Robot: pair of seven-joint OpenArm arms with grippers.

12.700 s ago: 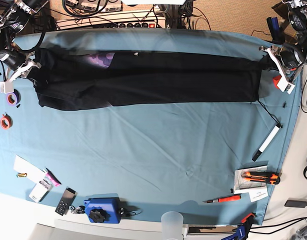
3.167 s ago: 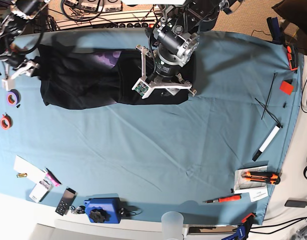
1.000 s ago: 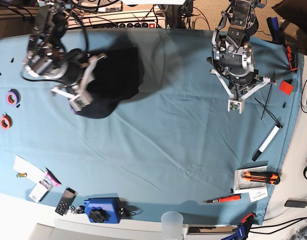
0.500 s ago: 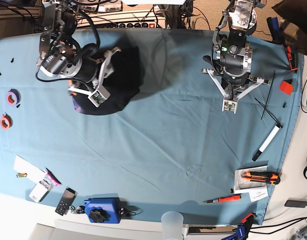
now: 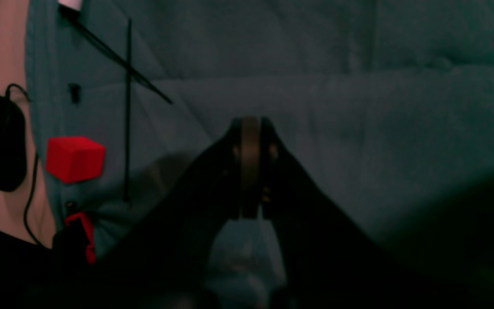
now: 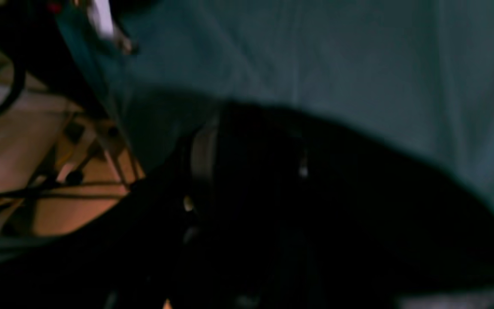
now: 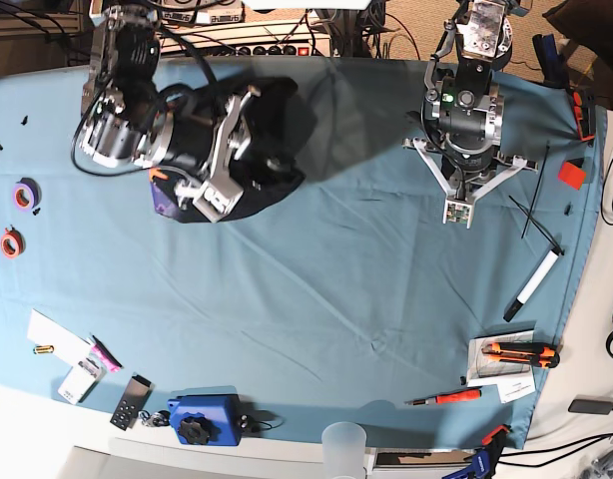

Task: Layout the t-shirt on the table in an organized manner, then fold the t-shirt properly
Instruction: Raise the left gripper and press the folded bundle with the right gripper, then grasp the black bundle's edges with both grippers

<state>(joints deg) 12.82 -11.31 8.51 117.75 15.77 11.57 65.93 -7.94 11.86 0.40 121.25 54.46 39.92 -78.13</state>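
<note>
T-shirt bunched at the desk's far left

The t-shirt [image 7: 272, 140] is now heaped under the right gripper [image 7: 232, 150], whose jaws cannot be told; the left gripper [image 7: 458, 212], clenched empty, is kept over bare desk [image 7: 336, 299].

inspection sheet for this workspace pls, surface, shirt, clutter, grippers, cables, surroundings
surface: table covered in teal cloth, slightly wrinkled.
job's things: t-shirt, black, bunched in a compact heap at the far side under the right arm, a purple patch showing at its edge; not a flat fold.
clutter: red cube, marker, orange knife, blue device, tape rolls, black zip ties.
grippers: left gripper shut, empty, above bare cloth; right gripper over the t-shirt, jaws hidden in dark blur.
cables: bundles and a power strip behind the far edge.
surroundings: black mouse beyond the cloth's edge.
</note>
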